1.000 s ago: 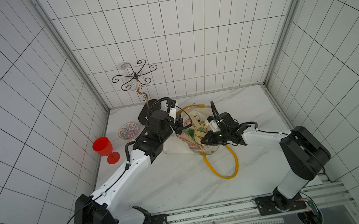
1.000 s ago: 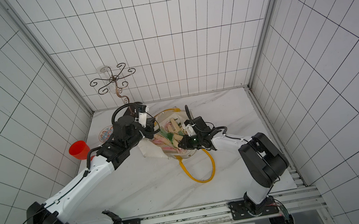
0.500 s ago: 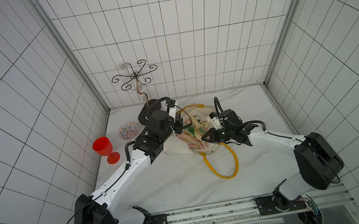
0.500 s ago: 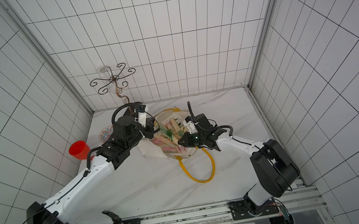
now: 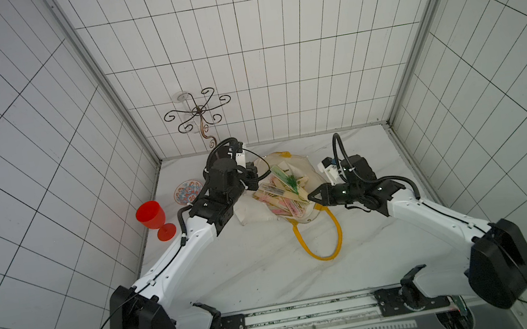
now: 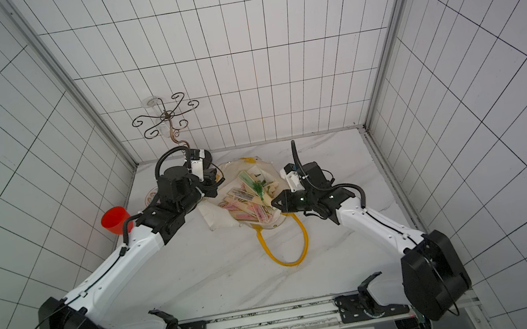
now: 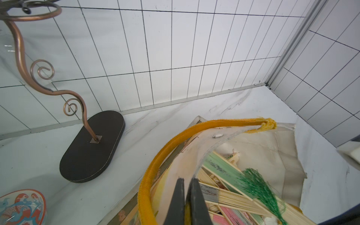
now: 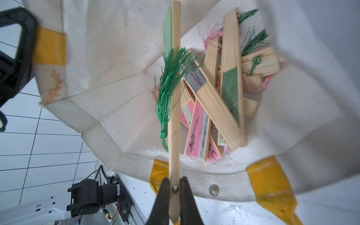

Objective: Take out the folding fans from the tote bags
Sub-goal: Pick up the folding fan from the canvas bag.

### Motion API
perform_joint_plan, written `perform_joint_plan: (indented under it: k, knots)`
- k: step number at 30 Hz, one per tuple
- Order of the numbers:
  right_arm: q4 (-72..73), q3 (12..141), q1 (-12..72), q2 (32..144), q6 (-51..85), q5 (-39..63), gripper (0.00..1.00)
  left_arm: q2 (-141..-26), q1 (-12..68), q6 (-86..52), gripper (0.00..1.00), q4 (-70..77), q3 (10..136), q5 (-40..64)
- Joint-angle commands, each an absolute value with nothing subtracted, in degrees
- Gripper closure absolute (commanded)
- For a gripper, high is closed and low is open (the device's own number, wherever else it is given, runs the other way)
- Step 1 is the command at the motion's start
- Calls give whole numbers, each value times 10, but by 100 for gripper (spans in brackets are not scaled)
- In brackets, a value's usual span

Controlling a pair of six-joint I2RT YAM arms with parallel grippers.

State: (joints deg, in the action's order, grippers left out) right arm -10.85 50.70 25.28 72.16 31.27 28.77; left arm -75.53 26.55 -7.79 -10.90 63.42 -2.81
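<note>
Clamping green-tasselled fan (image 8: 174, 120) by its rivet end in right jaws; pinching tote bag (image 7: 272, 148) rim in left jaws.

tote bag (image 5: 308, 170): 1 | yellow handles (image 5: 324, 256): 2 | folding fans (image 8: 214, 101): at least seven in an overlapping heap, exact number unclear | green tassels (image 8: 169, 81): 3 seen | pink tassels (image 8: 211, 36): 2 seen | red goblet (image 5: 151, 215): 1 | patterned dish (image 5: 188, 192): 1 | scrolled metal stand (image 5: 198, 111): 1 | robot arms (image 5: 179, 255): 2
</note>
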Motion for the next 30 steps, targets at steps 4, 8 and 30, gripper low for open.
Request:
perform_joint_plan:
  k: [4,8,30]
  knots:
    - [-159,471,207,668,275,297,100,-739,223,-80,100,-96,645,-77]
    - [-160,478,192,668,265,324,100,-734,201,-82,100,-93,647,-100]
    - [-265,507,51,580,215,367,100,-762,196,-97,100,-66,629,-77]
